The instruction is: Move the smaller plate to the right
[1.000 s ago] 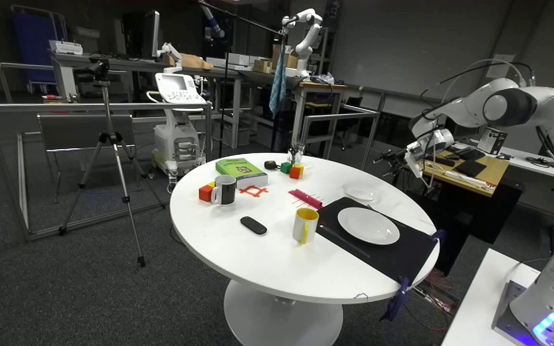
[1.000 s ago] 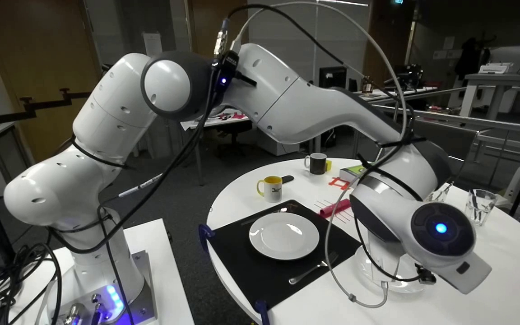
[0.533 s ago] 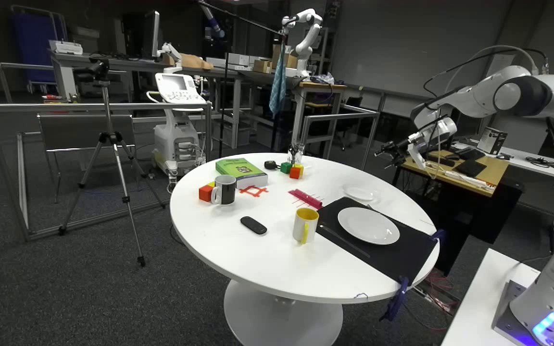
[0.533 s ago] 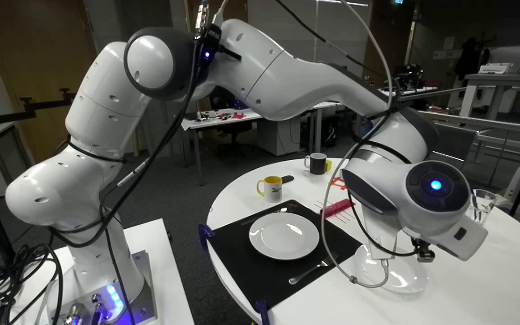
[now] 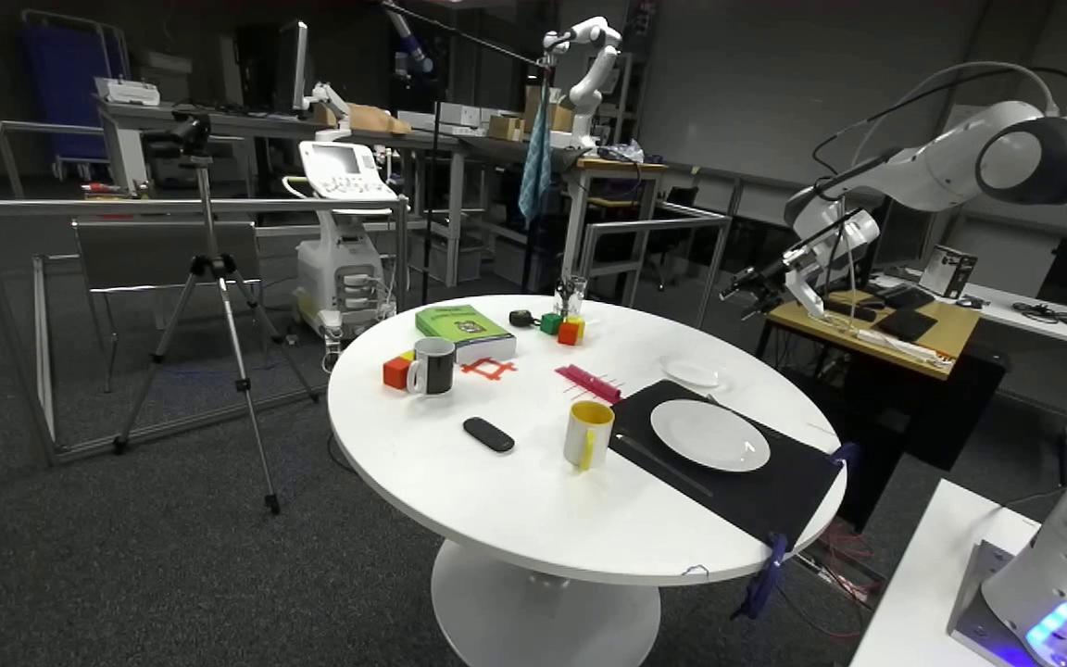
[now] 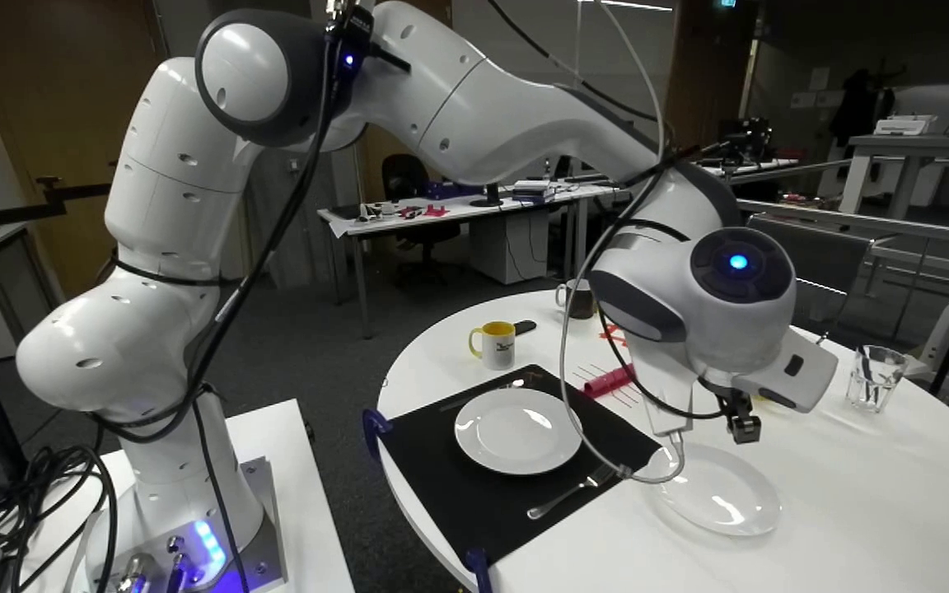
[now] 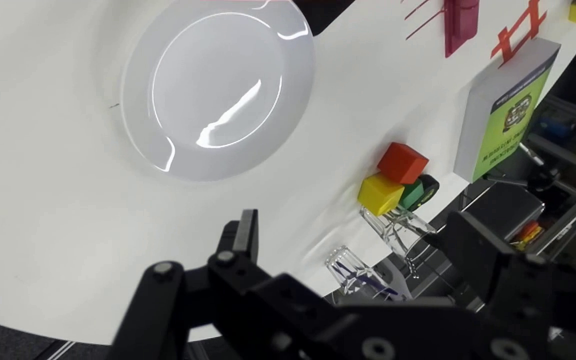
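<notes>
The smaller plate (image 6: 717,494) is white, round and shallow. It lies flat on the white table beside the black placemat, and also shows in an exterior view (image 5: 693,372) and in the wrist view (image 7: 218,85). The larger white plate (image 6: 518,431) lies on the placemat, also in an exterior view (image 5: 709,434). My gripper (image 7: 358,225) is open, its fingers wide apart with nothing held. In an exterior view the gripper (image 5: 735,302) is up in the air, above the table's level and apart from the smaller plate. In an exterior view the wrist partly hides the fingers.
A fork (image 6: 573,492) lies on the black placemat (image 6: 458,502) near the smaller plate. A yellow-white mug (image 5: 588,434), a dark mug (image 5: 433,365), a green book (image 5: 465,326), a pink piece (image 5: 588,383), coloured blocks (image 7: 403,163) and drinking glasses (image 7: 360,275) stand around the table.
The arm has risen and swung, moving up and to the left in an exterior view, so more of the smaller plate shows. Both plates have not moved.
</notes>
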Robot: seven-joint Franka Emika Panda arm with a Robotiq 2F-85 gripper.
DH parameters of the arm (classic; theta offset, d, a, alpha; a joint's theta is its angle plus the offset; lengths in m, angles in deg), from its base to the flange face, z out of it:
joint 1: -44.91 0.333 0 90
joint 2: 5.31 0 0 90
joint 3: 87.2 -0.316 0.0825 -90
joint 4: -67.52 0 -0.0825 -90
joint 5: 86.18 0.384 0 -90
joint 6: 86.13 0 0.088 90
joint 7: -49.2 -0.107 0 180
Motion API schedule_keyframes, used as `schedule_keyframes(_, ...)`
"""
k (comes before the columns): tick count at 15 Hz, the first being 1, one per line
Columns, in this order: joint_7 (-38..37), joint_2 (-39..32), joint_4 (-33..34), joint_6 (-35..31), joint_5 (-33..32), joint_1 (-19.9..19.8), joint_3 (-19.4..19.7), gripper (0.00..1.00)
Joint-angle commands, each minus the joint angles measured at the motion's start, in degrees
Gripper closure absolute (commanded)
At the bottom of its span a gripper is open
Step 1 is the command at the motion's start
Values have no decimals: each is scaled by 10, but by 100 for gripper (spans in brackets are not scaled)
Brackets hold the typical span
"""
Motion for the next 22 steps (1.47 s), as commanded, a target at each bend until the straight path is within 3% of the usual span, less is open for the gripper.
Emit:
schedule_keyframes(1, 11, 65, -69, -28, -26, 14, -6, 0)
schedule_keyframes(5, 11, 103, -105, -33, -65, 28, -6, 0)
schedule_keyframes(16, 9, 199, -215, -26, -256, 50, -16, 0)
schedule_keyframes(21, 19, 226, -252, -41, -289, 51, -21, 0)
schedule_keyframes(22, 3, 191, -213, -14, -283, 47, -21, 0)
